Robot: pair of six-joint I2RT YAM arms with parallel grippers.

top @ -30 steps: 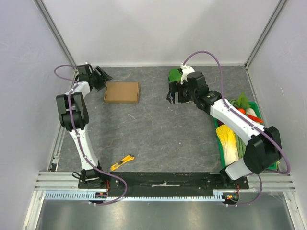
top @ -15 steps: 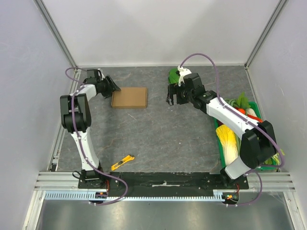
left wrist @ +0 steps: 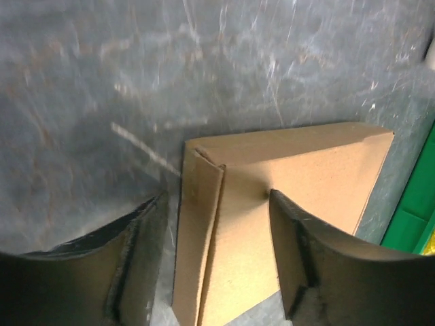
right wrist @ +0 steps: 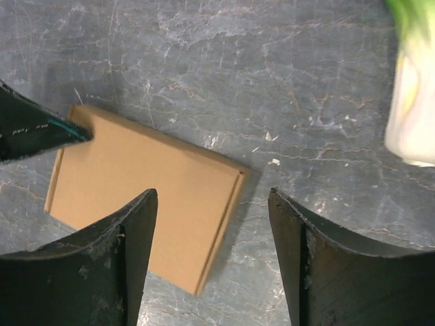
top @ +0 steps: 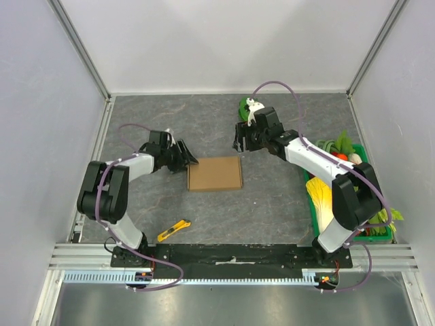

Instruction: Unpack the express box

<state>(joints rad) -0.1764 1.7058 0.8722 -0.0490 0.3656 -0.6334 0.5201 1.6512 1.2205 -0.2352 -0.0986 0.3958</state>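
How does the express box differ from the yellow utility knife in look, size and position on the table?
The express box is plain brown cardboard; the utility knife is yellow. The box is broad, the knife slim and much smaller. The box lies mid-table, the knife close to the near edge. Both lie flat on the table.

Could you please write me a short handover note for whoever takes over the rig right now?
Left gripper: open, straddling the left end of the express box, one finger beside its side wall, the other over its top; no clear clamp.
Right gripper: open and empty, hovering just beyond the box's far right corner.
Box: flat on the table, mid-table, flaps closed.
Utility knife: on the table near the front edge, untouched.
Done: nothing opened yet.
Left: open the box and take out whatever is inside.
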